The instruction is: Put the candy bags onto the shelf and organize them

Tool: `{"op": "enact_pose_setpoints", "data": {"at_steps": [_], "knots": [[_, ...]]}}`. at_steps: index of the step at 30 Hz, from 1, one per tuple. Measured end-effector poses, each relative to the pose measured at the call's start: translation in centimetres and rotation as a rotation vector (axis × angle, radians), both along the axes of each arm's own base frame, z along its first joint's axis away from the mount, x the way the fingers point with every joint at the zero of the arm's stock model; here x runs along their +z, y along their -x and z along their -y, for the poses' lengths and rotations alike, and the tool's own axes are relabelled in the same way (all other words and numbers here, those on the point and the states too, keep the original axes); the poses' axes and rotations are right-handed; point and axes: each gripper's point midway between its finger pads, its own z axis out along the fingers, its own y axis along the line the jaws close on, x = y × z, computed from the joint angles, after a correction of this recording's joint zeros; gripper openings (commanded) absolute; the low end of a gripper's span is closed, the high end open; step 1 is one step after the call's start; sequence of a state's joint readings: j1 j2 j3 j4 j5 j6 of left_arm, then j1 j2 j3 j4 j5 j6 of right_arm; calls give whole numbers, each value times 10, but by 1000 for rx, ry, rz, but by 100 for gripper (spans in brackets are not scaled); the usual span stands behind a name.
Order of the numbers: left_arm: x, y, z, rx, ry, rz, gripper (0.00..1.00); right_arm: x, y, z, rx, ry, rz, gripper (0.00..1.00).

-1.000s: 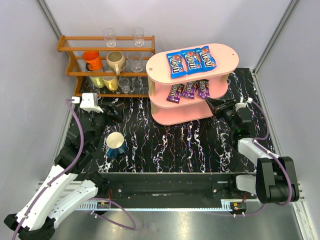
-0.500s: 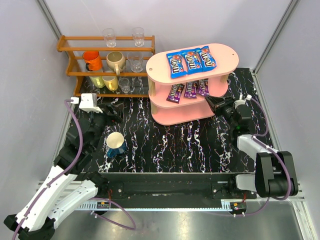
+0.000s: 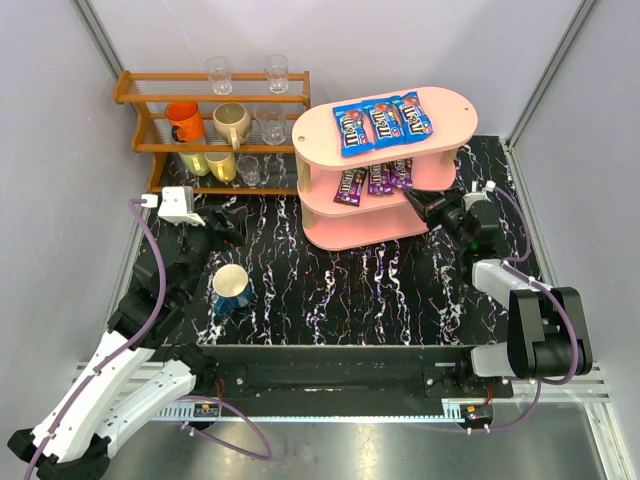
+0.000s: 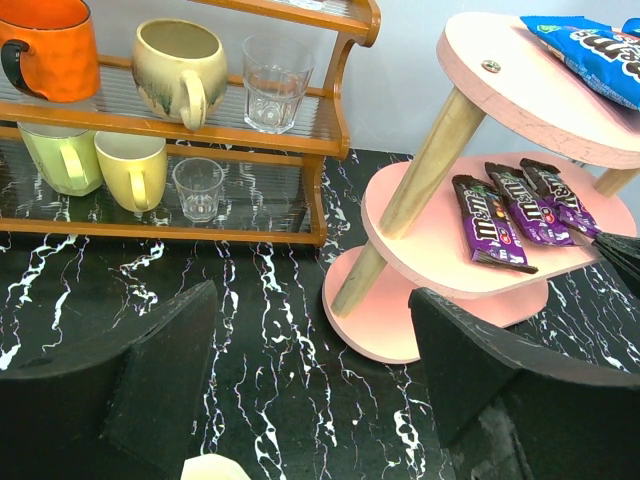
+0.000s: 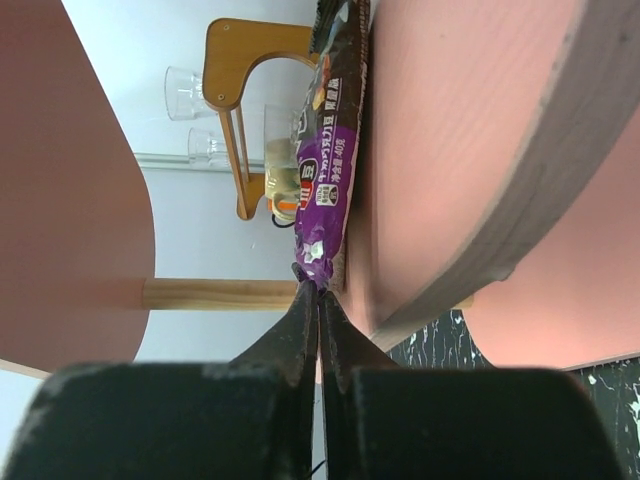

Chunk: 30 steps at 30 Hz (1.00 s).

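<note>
The pink three-tier shelf (image 3: 460,105) stands at the back right. Three blue candy bags (image 3: 383,122) lie side by side on its top board. Three purple candy bags (image 3: 379,179) lie on the middle board; they also show in the left wrist view (image 4: 528,205). My right gripper (image 3: 418,197) is at the middle board's right edge, shut on the end of the rightmost purple bag (image 5: 328,170), which lies flat on the board; its tips (image 5: 318,290) pinch the seal. My left gripper (image 4: 312,300) is open and empty, high over the table left of the shelf (image 4: 420,200).
An orange-brown wooden rack (image 3: 215,100) with mugs and glasses stands at the back left. A blue mug (image 3: 232,288) sits on the black marbled table just in front of my left gripper (image 3: 228,222). Grey walls close in the sides.
My right gripper has moved left toward the shelf, and the rightmost purple bag has slid further in on the middle board. The left arm has not moved.
</note>
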State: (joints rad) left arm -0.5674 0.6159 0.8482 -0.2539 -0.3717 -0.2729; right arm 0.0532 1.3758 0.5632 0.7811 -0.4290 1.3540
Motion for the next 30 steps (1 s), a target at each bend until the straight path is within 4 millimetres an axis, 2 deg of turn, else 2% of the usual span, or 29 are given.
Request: {"op": "enact_pose_setpoints", "data": {"at_steps": [9,21,30], "knots": [[0,0,0,0,-3,-1,82,3,1,0,28,12,12,0],[-1,0,0,0,-5,-1,81,8,-7,26,49,43,23,0],[-2,-2,1,0,-9,-7,82,2,-12,17,153,56,9,0]]}}
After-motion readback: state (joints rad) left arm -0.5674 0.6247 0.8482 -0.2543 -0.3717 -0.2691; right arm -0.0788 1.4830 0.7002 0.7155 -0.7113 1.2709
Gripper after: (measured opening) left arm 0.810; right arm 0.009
